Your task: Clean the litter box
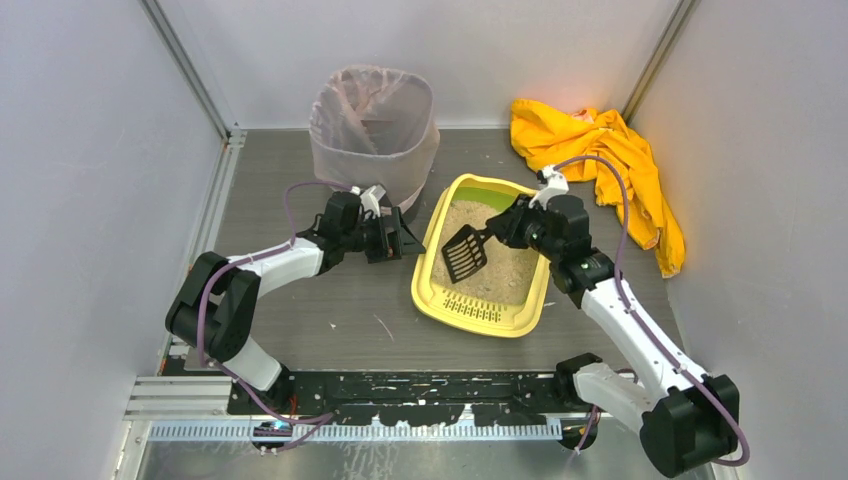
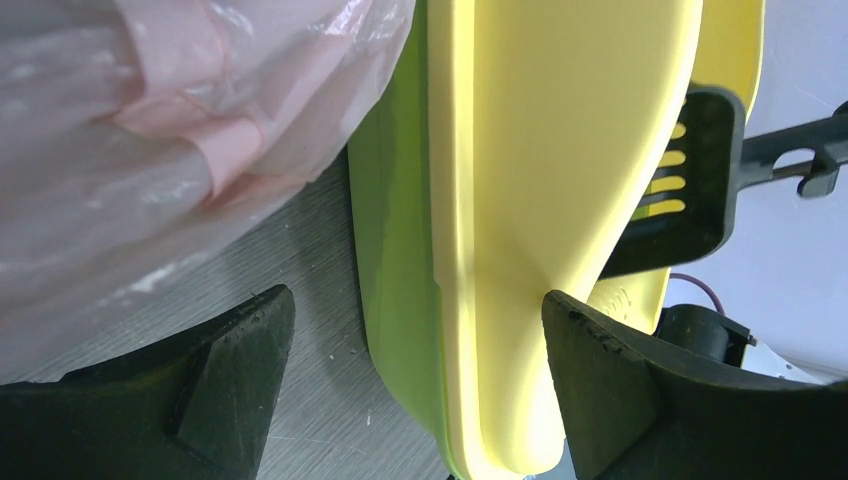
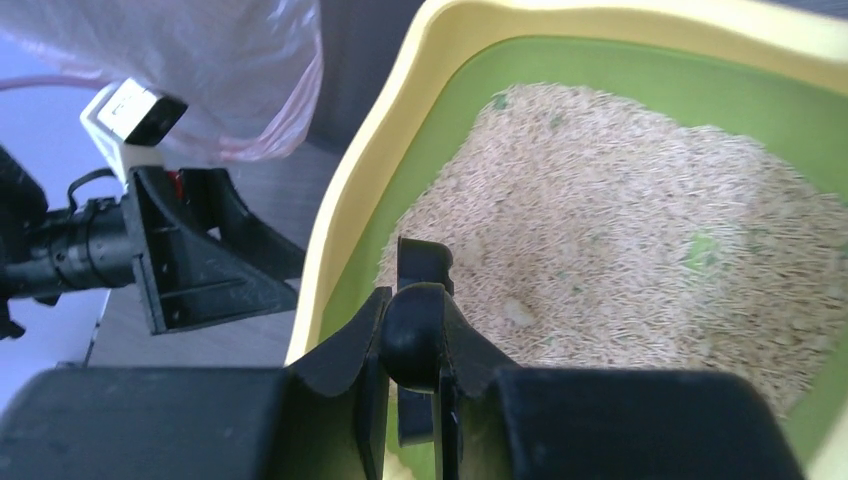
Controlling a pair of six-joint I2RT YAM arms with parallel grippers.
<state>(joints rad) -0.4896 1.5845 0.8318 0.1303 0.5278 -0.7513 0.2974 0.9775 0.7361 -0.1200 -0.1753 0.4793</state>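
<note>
Right gripper [image 3: 418,335] clamped on black litter scoop [image 1: 464,254] by its handle, head reaching leftward over litter — yellow litter box [image 1: 478,312] directly below, long axis near-to-far; left gripper [image 1: 404,240] agape, empty, just off its left rim, beside lined bin [image 1: 372,130].
</note>
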